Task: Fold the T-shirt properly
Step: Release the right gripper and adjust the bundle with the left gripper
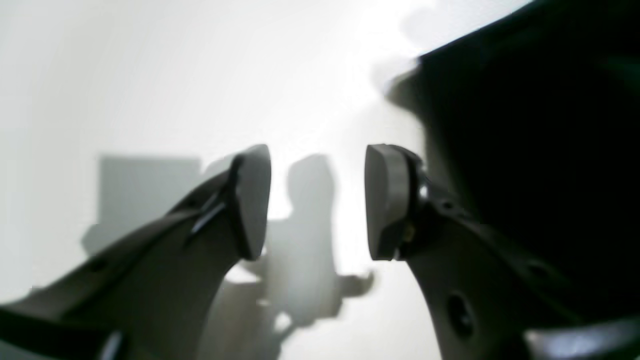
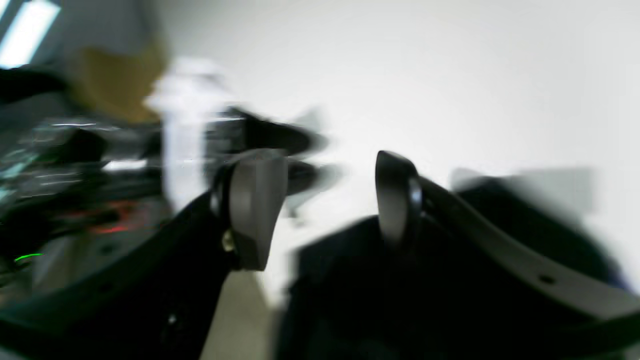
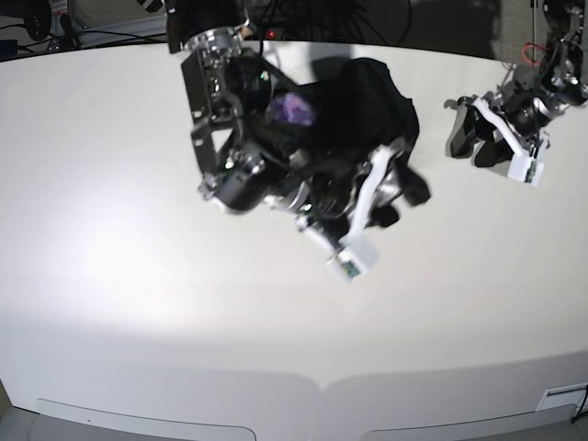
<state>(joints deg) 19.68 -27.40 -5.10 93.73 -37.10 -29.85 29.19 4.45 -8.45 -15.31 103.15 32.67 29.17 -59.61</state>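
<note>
Now, right claw [image 2: 325, 210]: its two pads are seen well apart in the right wrist view, and nothing is held between them; black cloth lies just beneath and beside the right-hand pad.
Right claw in the base view [image 3: 393, 197]: it is placed over the lower right edge of the black heap, with the arm lying across the cloth; whether cloth is touched cannot be told there.
Left claw [image 1: 317, 202]: its pads [image 1: 252, 200] are spread wide, with only bright white surface and grey shadows seen in the gap.
Left claw in the base view [image 3: 467, 129]: it is set near the far right of the worktop, apart from the cloth, with nothing gripped.
T-shirt [image 3: 367, 101]: it is bunched in a dark heap on the far middle of the worktop, partly covered by the right arm; a small patch of purple [image 3: 290, 109] is exposed near its upper left. A dark edge of it fills the right side of the left wrist view.
Worktop [image 3: 138, 276]: white, with a curved near edge.
Blur: the right wrist view is smeared, and the clutter at its left cannot be identified.
</note>
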